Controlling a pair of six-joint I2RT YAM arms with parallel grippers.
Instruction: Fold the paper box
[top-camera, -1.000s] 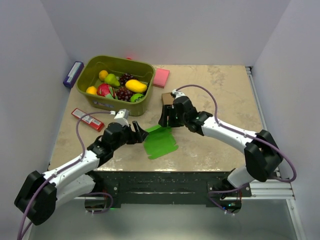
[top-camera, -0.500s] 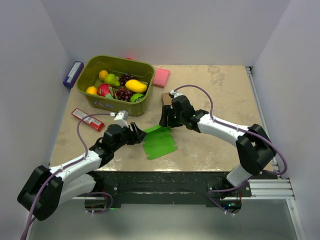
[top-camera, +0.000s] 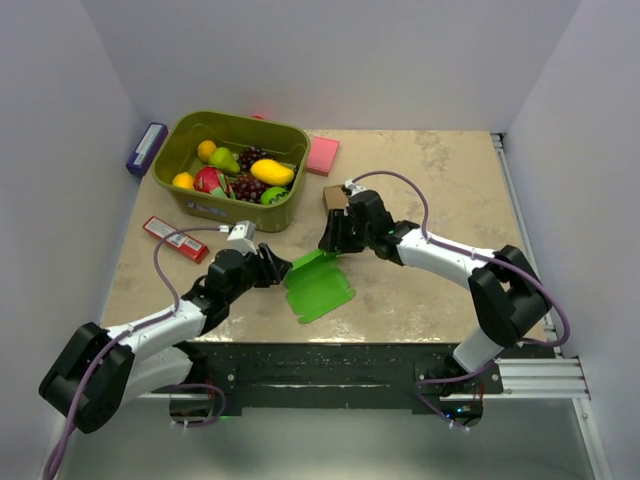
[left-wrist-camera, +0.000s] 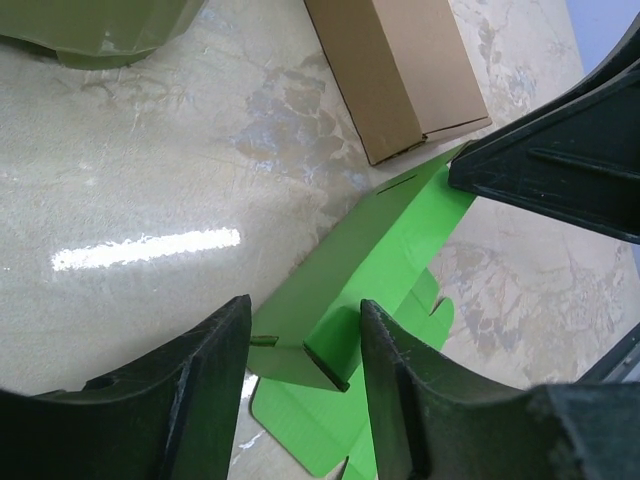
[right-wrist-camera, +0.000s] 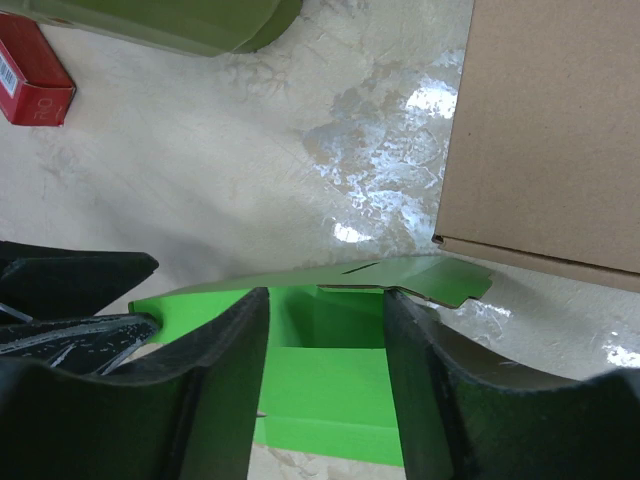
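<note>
- The table (top-camera: 440, 180) in front of me has a beige, marbled top, glossy enough to throw glare in my wrist views.
- At 10 o'clock stands an olive basket (top-camera: 215, 208) with fruit in it.
- At 12 o'clock, just beside the basket's far right corner, a pink pad (top-camera: 322, 156) lies flat.
- At 9 o'clock, near the left edge, a red flat pack (top-camera: 175, 239) lies aslant.
- Just past centre toward 12 sits a brown cardboard box (top-camera: 334, 198).
- At 6 o'clock, near my edge, lies the paper box (top-camera: 322, 288). It is bright green and mostly flat, with its far panel raised just beside the brown box.
</note>
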